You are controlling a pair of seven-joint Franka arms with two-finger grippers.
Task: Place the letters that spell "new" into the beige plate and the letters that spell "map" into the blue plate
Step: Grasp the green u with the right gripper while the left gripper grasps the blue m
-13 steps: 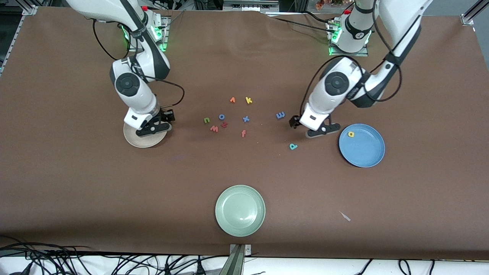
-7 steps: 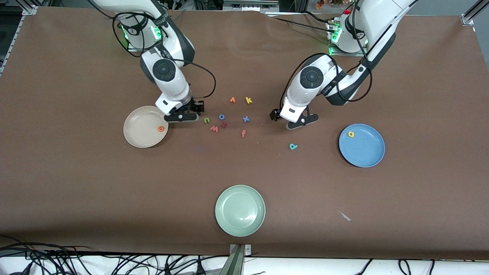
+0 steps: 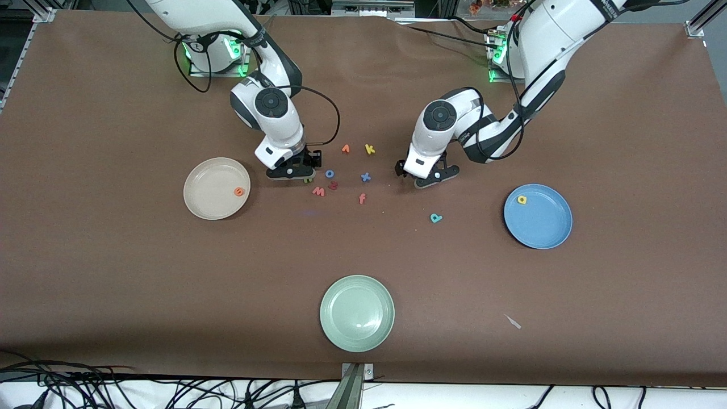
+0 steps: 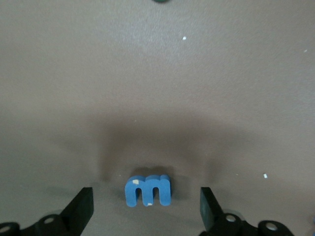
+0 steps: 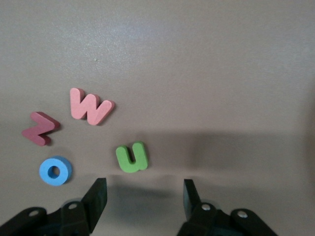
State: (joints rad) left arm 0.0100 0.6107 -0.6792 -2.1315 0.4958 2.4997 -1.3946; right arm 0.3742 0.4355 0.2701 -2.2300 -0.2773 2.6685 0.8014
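Both arms swung in from plates to letter cluster. Right gripper [image 5: 142, 196] spread over green n [image 5: 131, 157]; left gripper [image 4: 146, 209] spread around purple-blue m [image 4: 147, 191]. Done: orange e [image 3: 239, 192] in beige plate [image 3: 207, 196], yellow a [image 3: 521, 199] in blue plate [image 3: 545, 224]. Left: n, pinkish-red w [image 3: 318, 191], m, teal p [image 3: 435, 217].

Layout of letters and plates on the table.
The e [image 3: 239, 191] lies in the beige plate [image 3: 207, 201] toward the right arm's end; the a [image 3: 521, 199] lies in the blue plate [image 3: 542, 224] toward the left arm's end. The n [image 5: 132, 158], w [image 3: 318, 191] and p [image 3: 435, 217] lie between them; the third plate [image 3: 356, 335] is nearest the front camera.
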